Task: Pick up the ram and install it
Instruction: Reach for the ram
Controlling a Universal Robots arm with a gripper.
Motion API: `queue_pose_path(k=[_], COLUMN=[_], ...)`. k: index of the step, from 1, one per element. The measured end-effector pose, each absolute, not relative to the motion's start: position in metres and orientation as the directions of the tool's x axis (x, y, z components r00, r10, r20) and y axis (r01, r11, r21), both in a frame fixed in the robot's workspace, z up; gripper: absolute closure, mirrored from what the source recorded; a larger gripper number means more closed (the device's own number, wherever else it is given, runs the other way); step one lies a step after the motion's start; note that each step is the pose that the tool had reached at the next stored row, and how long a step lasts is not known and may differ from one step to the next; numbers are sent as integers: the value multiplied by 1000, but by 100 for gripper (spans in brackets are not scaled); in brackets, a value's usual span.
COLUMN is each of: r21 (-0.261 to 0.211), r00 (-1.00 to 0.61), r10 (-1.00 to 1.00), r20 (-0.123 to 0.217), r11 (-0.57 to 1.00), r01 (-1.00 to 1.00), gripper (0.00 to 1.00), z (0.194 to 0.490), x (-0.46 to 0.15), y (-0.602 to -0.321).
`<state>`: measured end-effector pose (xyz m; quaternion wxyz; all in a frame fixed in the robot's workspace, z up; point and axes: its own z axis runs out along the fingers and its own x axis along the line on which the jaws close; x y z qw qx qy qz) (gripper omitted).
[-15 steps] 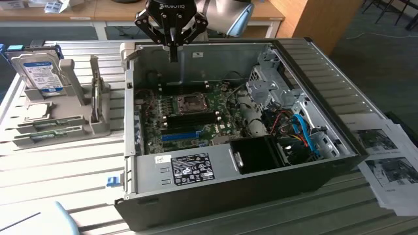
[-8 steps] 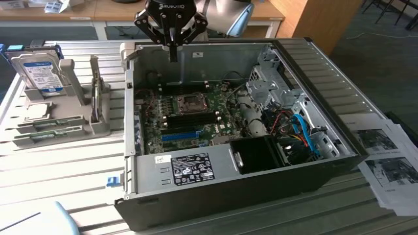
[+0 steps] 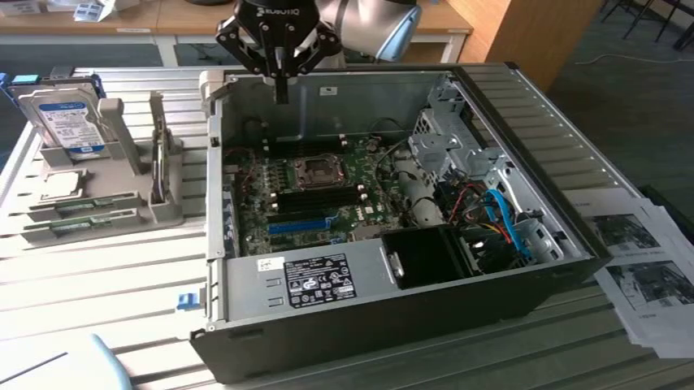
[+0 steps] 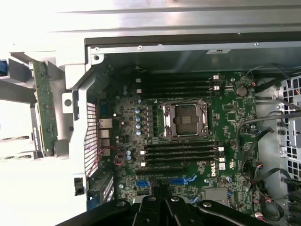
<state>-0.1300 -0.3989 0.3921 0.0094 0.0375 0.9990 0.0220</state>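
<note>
A pale slatted bench carries an open black computer case at the centre of the frame, a grey holder rack at left and printed sheets at lower right.

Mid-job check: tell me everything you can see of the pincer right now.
The pincer is black and metal-looking, with white lettering on its body and linked bars narrowing to two slim fingers pressed together: shut, nothing visible between them. It points straight down from the silver arm, hanging over the far wall of the open computer case, apparently touching nothing. In the wrist view its dark linkages sit over the motherboard.
</note>
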Motion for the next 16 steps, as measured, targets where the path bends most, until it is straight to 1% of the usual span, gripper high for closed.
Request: queue_pose_path(k=[16], r21=[44], r00=[-997], r10=[75], r20=[-3], r11=[996], r01=[75], gripper=[91], z=[390], x=[-155], y=[-399])
